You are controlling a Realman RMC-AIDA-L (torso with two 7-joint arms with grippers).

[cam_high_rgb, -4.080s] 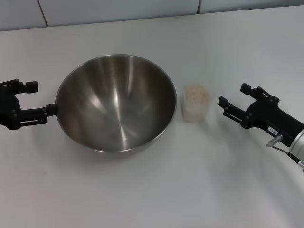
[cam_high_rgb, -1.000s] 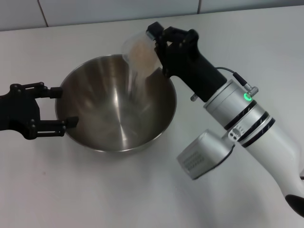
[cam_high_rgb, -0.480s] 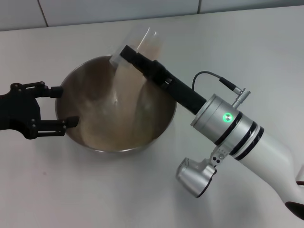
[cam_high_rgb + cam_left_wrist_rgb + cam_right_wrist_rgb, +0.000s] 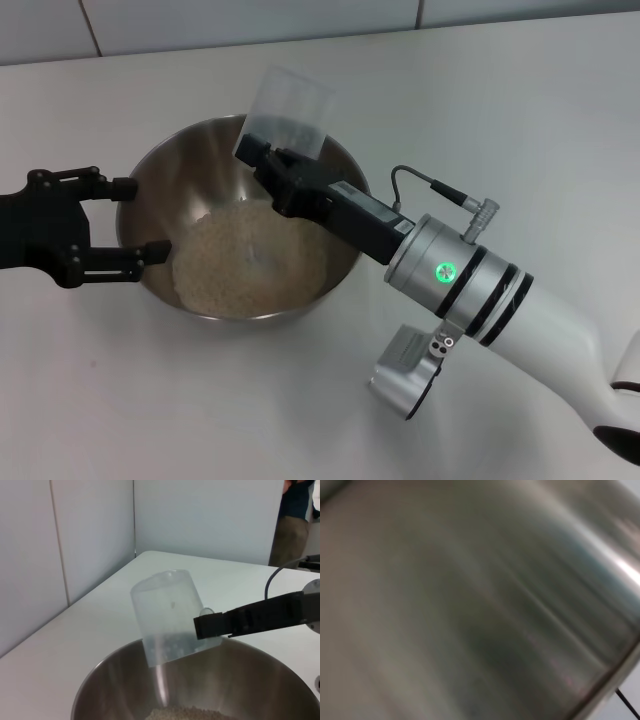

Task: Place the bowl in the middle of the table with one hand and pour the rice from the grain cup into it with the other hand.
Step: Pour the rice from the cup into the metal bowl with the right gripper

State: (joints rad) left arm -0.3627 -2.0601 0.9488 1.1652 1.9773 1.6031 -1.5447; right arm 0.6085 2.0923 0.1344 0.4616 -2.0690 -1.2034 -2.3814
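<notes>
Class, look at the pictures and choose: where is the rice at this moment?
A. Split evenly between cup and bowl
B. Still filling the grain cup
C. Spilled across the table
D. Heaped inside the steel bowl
D. The rice lies heaped inside the bowl, while the upturned grain cup held by the right tool looks clear and emptied.

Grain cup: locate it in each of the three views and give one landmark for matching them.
Head view: grain cup upturned over the bowl's far rim, held by the right pincer.
Left wrist view: grain cup at centre, tipped above the bowl.
Right wrist view: not visible; only steel wall.
Shared landmark: the bowl.
</notes>
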